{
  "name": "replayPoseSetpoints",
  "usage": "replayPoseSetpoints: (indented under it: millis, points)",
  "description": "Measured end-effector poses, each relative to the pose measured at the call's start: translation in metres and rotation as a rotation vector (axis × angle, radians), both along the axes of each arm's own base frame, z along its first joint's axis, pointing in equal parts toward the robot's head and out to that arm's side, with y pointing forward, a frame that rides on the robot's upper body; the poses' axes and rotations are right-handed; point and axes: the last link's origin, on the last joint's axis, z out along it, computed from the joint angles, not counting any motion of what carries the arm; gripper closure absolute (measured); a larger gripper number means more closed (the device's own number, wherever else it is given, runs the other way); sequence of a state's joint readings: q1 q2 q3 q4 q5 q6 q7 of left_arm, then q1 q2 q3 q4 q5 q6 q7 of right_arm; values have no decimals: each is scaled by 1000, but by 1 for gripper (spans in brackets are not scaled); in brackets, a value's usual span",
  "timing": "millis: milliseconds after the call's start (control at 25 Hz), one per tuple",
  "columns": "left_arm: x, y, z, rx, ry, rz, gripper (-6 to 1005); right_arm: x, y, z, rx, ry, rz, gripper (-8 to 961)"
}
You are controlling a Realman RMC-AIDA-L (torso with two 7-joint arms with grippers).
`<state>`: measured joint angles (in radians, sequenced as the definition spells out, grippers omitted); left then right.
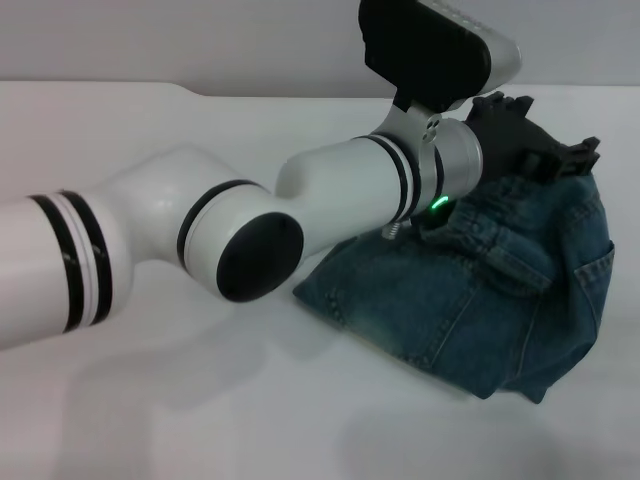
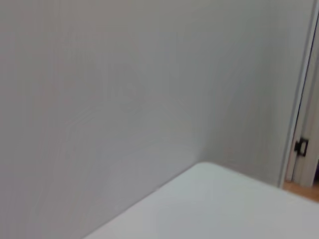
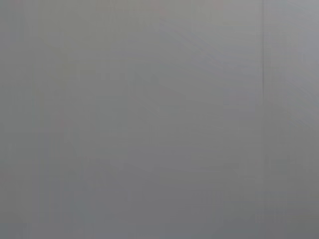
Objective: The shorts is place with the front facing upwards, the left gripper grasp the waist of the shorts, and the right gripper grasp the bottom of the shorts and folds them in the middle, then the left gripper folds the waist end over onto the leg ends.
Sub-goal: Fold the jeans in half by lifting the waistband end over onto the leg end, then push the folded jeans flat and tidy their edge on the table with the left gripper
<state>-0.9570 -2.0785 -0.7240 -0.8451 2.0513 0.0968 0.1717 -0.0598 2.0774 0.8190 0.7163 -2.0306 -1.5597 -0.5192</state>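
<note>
The shorts (image 1: 480, 300) lie as a folded blue-green denim bundle on the right part of the white table (image 1: 150, 420), with a stitched pocket (image 1: 596, 262) showing near their right edge. My left arm (image 1: 330, 200) reaches across from the left, a green light lit at its wrist. The black left gripper (image 1: 545, 145) sits at the far upper edge of the shorts, in the air above the denim. The waist and the leg hems cannot be told apart in the fold. The right gripper is out of view. Neither wrist view shows the shorts.
A pale wall (image 1: 200, 40) runs behind the table. The left wrist view shows the same wall, a table corner (image 2: 209, 169) and a door frame (image 2: 304, 144). The right wrist view shows only a flat grey surface.
</note>
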Motion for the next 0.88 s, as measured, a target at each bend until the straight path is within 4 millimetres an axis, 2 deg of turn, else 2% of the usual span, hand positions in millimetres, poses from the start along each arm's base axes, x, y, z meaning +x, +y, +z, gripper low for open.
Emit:
replayPoseSetpoints:
  millis: [400, 480, 640, 880]
  points:
    - [14, -25, 27, 98, -110, -111, 216, -2, 0, -2, -8, -7, 8, 955]
    - [9, -33, 41, 148, -134, -120, 217, -4, 2, -4, -21, -22, 10, 955]
    - [-5, -38, 52, 206, -147, -97, 218, -13, 12, -11, -67, -67, -9, 955]
    - [-32, -42, 65, 284, -171, -27, 221, -32, 37, -15, -217, -18, 5, 955]
